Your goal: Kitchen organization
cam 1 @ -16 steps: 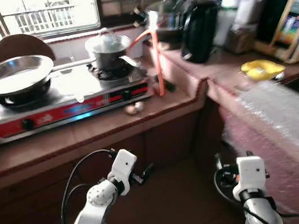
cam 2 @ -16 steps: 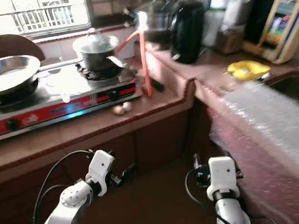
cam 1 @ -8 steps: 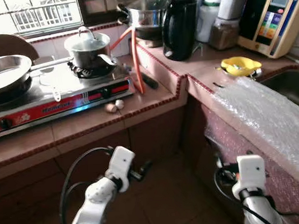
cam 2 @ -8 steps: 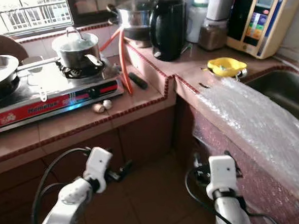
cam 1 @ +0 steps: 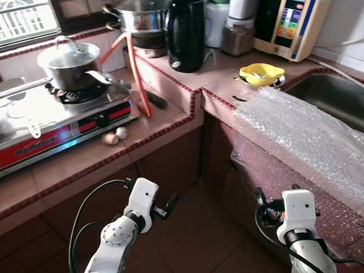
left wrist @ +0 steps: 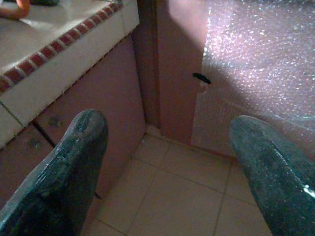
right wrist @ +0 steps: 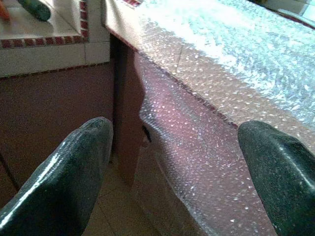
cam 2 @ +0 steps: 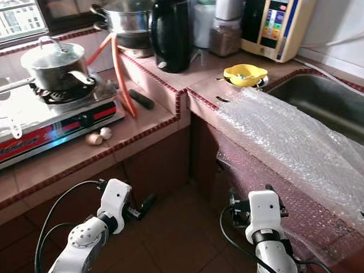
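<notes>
a bumpy sheet of bubble wrap [cam 1: 305, 135] is hanging over the tiled counter [cam 1: 222, 87] beside the steel sink [cam 1: 340, 96]. a round shiny pot [cam 1: 69, 60] is sitting on the red stove [cam 1: 51, 120], whose writing is too blurry to read. the left gripper [left wrist: 167, 162] and the right gripper [right wrist: 172, 167] are hanging low by the cupboards, fingers spread wide, holding nothing.
</notes>
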You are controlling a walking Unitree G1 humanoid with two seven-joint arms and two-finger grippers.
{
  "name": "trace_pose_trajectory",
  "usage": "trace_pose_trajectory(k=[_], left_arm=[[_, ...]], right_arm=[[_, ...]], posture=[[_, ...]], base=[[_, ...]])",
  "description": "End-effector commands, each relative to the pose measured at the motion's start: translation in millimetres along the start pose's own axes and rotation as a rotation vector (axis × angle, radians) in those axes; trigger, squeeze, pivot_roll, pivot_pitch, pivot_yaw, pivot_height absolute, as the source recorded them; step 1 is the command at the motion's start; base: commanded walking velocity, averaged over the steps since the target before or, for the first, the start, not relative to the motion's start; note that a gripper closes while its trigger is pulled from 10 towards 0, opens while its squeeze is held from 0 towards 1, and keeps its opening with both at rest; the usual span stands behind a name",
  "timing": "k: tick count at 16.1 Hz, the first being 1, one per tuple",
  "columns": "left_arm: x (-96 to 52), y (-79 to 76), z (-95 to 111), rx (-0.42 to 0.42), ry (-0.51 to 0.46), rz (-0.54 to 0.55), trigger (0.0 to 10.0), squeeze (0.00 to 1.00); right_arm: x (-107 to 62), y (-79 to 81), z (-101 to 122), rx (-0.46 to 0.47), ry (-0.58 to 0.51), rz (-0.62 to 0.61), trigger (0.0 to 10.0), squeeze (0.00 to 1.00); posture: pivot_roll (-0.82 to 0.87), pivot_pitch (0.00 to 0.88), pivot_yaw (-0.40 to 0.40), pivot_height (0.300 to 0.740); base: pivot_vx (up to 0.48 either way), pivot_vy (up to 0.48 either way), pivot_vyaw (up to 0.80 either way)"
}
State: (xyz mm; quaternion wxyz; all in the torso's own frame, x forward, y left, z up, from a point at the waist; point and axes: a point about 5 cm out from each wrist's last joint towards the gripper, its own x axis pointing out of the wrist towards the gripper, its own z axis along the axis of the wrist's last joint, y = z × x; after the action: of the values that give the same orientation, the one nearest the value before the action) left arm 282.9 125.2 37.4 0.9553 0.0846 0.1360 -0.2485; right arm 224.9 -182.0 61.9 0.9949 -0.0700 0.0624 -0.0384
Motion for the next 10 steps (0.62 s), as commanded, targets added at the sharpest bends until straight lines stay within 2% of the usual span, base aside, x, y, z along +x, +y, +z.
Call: trace_pose_trajectory(k=[1,10], left_arm=[[1.1,0.8,2.3,0.019,-0.006,0.003,10.0,0.00],[2.7,7.8,5.3,0.031,-0.009,0.026,10.0,0.00]], right_arm=[[1.6,-4.3,0.4,0.004,0.007,-0.015,10.0,0.00],[7.0,-3.6,2.7,0.004,-0.002,-0.007,10.0,0.00]], posture=[[0.05,0.000,0.002,0.740],[0.06,0.000,0.003,0.740]], base=[[0.000,0.000,-0.77],[0.000,0.000,-0.77]])
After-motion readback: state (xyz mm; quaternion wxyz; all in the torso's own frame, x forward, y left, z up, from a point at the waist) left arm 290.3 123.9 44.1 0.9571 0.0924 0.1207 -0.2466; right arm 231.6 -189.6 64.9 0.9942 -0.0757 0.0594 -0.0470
